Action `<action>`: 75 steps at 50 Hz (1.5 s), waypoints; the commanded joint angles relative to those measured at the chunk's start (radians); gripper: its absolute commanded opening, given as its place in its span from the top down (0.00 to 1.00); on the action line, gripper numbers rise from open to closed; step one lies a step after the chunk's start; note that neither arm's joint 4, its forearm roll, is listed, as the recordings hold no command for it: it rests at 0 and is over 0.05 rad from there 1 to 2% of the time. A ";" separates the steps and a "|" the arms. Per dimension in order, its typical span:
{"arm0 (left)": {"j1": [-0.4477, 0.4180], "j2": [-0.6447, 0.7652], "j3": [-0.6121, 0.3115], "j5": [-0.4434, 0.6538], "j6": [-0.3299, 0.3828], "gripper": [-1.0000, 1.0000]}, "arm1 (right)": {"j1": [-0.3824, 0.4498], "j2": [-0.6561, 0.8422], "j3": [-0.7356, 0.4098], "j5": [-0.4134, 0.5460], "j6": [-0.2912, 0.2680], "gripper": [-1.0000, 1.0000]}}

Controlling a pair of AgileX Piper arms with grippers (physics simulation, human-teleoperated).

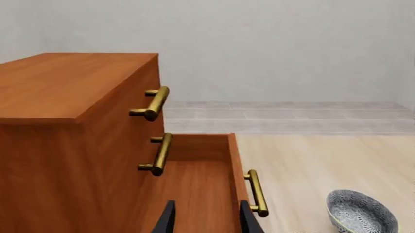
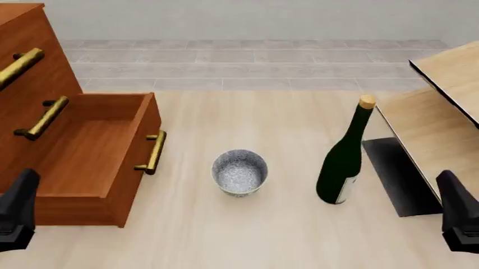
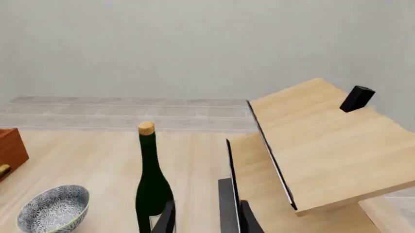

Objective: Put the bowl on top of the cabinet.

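Task not started, as far as the views show: the bowl (image 2: 239, 172) sits upright on the table (image 2: 224, 235), untouched, roughly mid-table between the cabinet (image 2: 30, 67) on the left and the green bottle (image 2: 344, 162) on the right. Bowl is near the cabinet's open bottom drawer (image 2: 90, 151) but apart from it, and also apart from the bottle. Nothing on the cabinet top in the left wrist view, so placement is still to do. Left gripper (image 1: 206, 218) hangs over the open drawer, jaws apart with nothing between them; only the fingertips show. Right gripper (image 3: 206, 216) is low by the pale wood shelf unit (image 3: 324, 141), with the bottle just ahead of it; jaws look parted too and hold nothing, though only the tips are in frame. In the front view both arms sit at the near corners, well apart from the bowl. Left to do, by my read: reach for the bowl, grip its rim, lift it clear of the open drawer and the brass handles (image 2: 152, 152), and set it on the cabinet top. Left arm looks like the closer candidate, since the cabinet is on its side. The open drawer sticking out could get in the way of the lift.
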 commanded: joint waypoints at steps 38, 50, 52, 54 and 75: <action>-0.155 0.255 -0.072 -0.264 0.051 0.00 | -0.026 -0.002 -0.005 -0.007 0.057 0.00; -0.226 0.406 -0.091 -0.378 0.048 0.00 | -0.030 -0.002 -0.006 -0.010 0.069 0.00; -0.232 0.456 -0.097 -0.411 0.062 0.00 | -0.028 -0.002 -0.004 -0.011 0.069 0.00; -0.246 0.482 -0.107 -0.423 0.059 0.00 | -0.028 -0.002 -0.005 -0.011 0.070 0.00; -0.382 0.700 -0.164 -0.553 0.081 0.00 | -0.025 -0.002 -0.006 -0.011 0.072 0.00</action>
